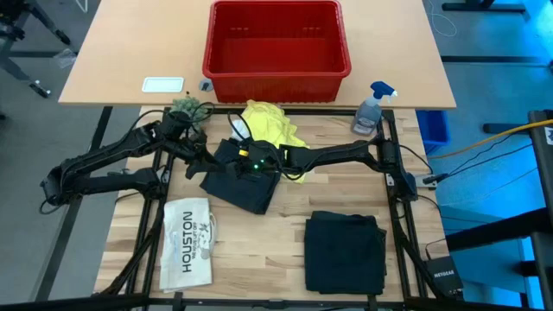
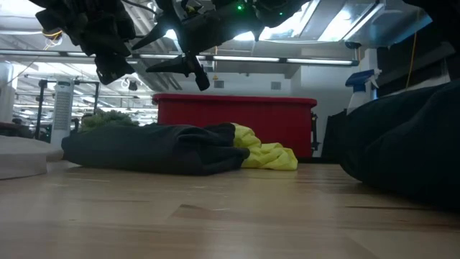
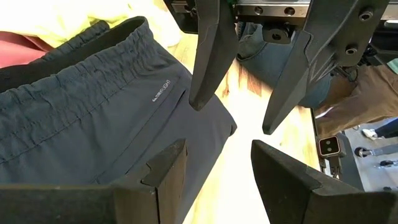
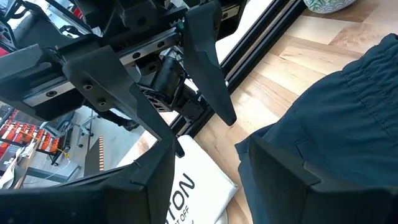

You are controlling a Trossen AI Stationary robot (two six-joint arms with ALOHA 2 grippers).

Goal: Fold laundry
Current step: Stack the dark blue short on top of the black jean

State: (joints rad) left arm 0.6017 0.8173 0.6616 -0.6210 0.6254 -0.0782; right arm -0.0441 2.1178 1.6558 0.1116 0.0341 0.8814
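High view: two dark arms meet over a neatly folded pair of dark trousers (image 1: 243, 183) lying in front of the red basket (image 1: 276, 43), with the yellow T-shirt (image 1: 270, 125) bunched between basket and trousers and a folded dark garment (image 1: 346, 250) well apart toward the front, across the table from the flat white HOUSTON item (image 1: 187, 242). Low view: both grippers hang clear above the trousers (image 2: 154, 147), which lie folded before the basket (image 2: 237, 115), the T-shirt (image 2: 266, 155) touching them. Left wrist view: the left gripper (image 3: 214, 180) is parted and empty over the elastic waistband (image 3: 81, 81), facing the right gripper's fingers (image 3: 208, 56). Right wrist view: the right gripper (image 4: 205, 168) is likewise spread and holding nothing, the left gripper's fingers (image 4: 208, 68) just opposite. The likeliest trouble is a clash of the two closely facing grippers, or a pinch that catches only one layer of cloth or drags the T-shirt along. Bare wood lies open in front of the trousers; the basket side is crowded.
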